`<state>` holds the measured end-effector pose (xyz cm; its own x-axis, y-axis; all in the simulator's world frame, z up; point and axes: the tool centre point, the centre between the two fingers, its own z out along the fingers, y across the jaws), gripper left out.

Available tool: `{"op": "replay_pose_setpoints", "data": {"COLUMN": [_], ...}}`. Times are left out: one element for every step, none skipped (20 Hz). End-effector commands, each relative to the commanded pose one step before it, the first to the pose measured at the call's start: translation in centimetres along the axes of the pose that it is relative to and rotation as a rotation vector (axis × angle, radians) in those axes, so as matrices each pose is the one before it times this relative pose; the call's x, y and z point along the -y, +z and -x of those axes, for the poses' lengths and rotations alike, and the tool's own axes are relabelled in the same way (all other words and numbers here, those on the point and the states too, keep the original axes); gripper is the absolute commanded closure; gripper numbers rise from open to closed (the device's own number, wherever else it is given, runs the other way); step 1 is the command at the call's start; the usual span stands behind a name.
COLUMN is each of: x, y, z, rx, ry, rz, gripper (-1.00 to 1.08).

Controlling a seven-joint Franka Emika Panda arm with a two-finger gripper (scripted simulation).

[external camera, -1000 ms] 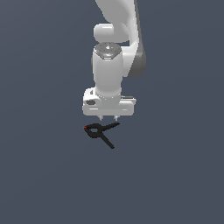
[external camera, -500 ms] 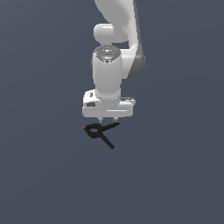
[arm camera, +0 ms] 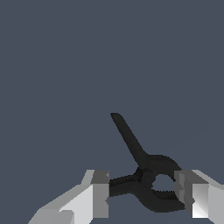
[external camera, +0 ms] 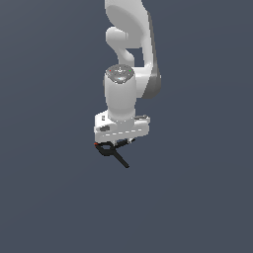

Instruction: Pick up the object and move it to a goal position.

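Grasp step is being set up, not finished. In the exterior view, the red tip (external camera: pixel 96 144) is showing at the clamp's left end, the clamp (external camera: pixel 112 151) is lying directly under the gripper (external camera: pixel 120 142), and one handle is sticking out right and nearer. In the wrist view, the fingers (arm camera: pixel 100 194) are being held spread, straddling the clamp body (arm camera: pixel 151 183); contact cannot be confirmed. Likely next: fingers being pressed together on the body, then a lift toward the goal, which is not visible.
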<state>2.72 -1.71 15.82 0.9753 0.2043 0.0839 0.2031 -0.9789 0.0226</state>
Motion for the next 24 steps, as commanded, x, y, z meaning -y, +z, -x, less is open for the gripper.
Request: {"op": "replay_pose_setpoints", "data": {"x": [-0.060,-0.026,-0.026,-0.026,-0.025,-0.025,-0.024,-0.022,-0.022,-0.019,-0.018,-0.016,-0.014,-0.012,-0.009,-0.006,-0.004,-0.002,0.000,0.001,0.001,0.003,0.004,0.004], "y": [1.141,0.480,0.479,0.477,0.475,0.473,0.470,0.468,0.465,0.462,0.459,0.455,0.452,0.446,0.423,0.397,0.371,0.345,0.320,0.296,0.272,0.248,0.225,0.202], "z": [-0.286,-0.114,-0.107,-0.099,-0.093,-0.086,-0.079,-0.073,-0.066,-0.060,-0.054,-0.048,-0.043,-0.038,-0.031,-0.025,-0.020,-0.016,-0.013,-0.009,-0.006,-0.005,-0.003,-0.002], "rx": [-0.01289,-0.00586,-0.00598,-0.00610,-0.00622,-0.00635,-0.00648,-0.00661,-0.00674,-0.00688,-0.00701,-0.00715,-0.00728,-0.00738,-0.00719,-0.00691,-0.00660,-0.00628,-0.00595,-0.00559,-0.00522,-0.00485,-0.00446,-0.00406], "ry": [-0.06110,-0.02609,-0.02600,-0.02590,-0.02582,-0.02571,-0.02561,-0.02551,-0.02538,-0.02528,-0.02515,-0.02503,-0.02491,-0.02466,-0.02349,-0.02212,-0.02075,-0.01940,-0.01807,-0.01675,-0.01543,-0.01416,-0.01288,-0.01162], "rz": [-0.00283,-0.00122,-0.00120,-0.00118,-0.00115,-0.00111,-0.00106,-0.00100,-0.00093,-0.00085,-0.00076,-0.00066,-0.00055,-0.00043,-0.00029,-0.00016,-0.00004,0.00006,0.00016,0.00023,0.00029,0.00034,0.00037,0.00038], "gripper": [-0.20,-0.20,-0.20,-0.20,-0.20,-0.20,-0.20,-0.20,-0.20,-0.20,-0.20,-0.20,-0.20,-0.20,-0.20,-0.20,-0.20,-0.20,-0.20,-0.20,-0.20,-0.20,-0.20,-0.20]}}
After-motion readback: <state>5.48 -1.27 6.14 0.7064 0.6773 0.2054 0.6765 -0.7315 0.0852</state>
